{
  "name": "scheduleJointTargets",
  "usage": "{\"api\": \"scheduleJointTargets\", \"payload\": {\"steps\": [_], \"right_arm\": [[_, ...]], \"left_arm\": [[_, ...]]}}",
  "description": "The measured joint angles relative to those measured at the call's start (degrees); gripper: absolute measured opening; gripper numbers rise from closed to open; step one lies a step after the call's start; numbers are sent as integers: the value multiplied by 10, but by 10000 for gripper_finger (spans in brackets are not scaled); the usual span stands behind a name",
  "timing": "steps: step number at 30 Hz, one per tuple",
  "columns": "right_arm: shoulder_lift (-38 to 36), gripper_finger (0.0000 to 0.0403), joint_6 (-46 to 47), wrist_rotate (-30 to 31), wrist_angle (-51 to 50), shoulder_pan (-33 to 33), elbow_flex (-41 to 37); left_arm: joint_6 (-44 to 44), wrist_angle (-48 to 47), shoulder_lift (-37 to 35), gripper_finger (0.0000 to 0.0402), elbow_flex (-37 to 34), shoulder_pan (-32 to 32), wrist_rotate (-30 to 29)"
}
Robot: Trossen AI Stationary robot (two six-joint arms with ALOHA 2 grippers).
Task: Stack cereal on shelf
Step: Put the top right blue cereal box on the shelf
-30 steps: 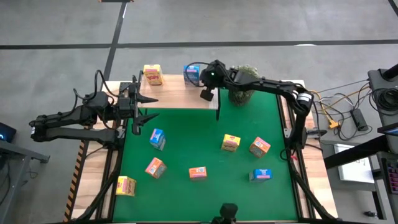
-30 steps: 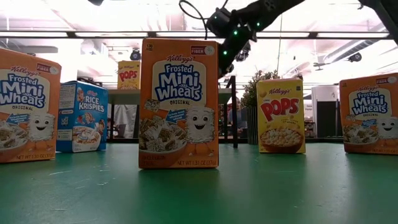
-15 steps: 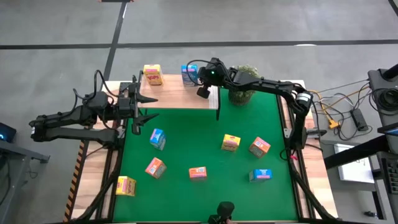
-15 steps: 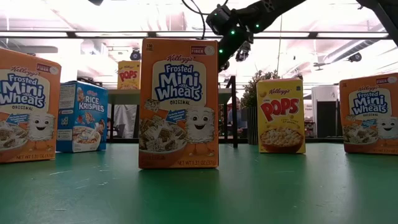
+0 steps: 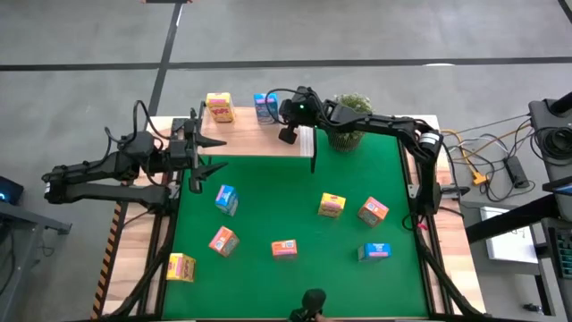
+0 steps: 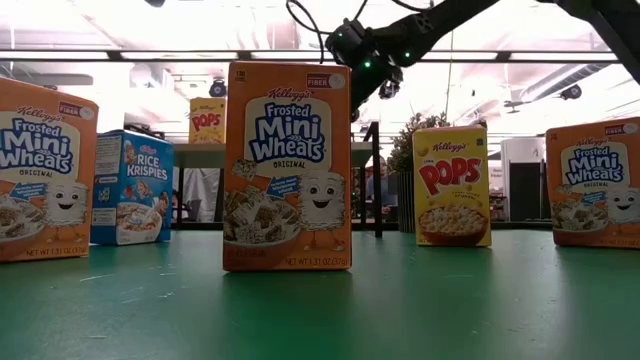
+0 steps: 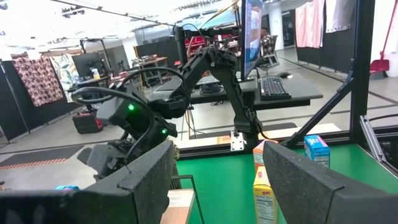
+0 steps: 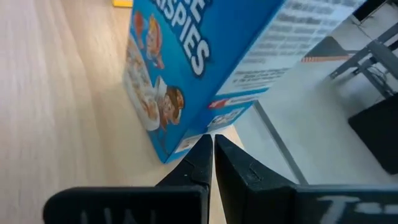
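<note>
Nudging a blue cereal box along the shelf with a closed right claw.

Pressed together, the fingers of the right claw (image 5: 288, 134) touch the lower edge of the blue box (image 5: 263, 106) on the light-wood shelf (image 5: 246, 139), at about twelve o'clock on the counter (image 5: 295, 206); the left claw (image 5: 198, 159) waits with fingers apart at nine o'clock. Thin printed cardboard should be light, stiff across its faces yet easily dented or tipped (a push low down slides it best), so take it across the narrow sides. A yellow box (image 5: 219, 107) stands on the shelf at eleven o'clock of it; seven more in yellow, blue and orange-red are scattered over the green mat.
</note>
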Motion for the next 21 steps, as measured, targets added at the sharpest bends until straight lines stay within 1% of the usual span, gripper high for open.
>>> {"api": "scheduleJointTargets", "payload": {"steps": [4, 8, 10, 12, 16, 18, 21], "right_arm": [[0, 9, 8, -8, 2, 6, 0], [0, 8, 15, -30, 2, 10, 0], [1, 9, 15, -29, 2, 10, 0], [2, 9, 15, -15, -2, 10, 0], [-7, 9, 22, -10, -36, 11, 0], [-15, 9, 33, -30, -55, 14, 0], [-17, 9, 47, -90, -60, 22, 0]], "left_arm": [[4, 0, 0, 231, 0, 0, 0], [4, 1, 0, 231, 0, 0, 0], [4, 1, 0, 231, 0, 0, 0], [4, 1, 0, 231, 0, 0, 0], [4, 1, 0, 231, 0, 0, 0], [4, 1, 0, 231, 0, 0, 0], [5, 1, 0, 231, 0, 0, 0]]}}
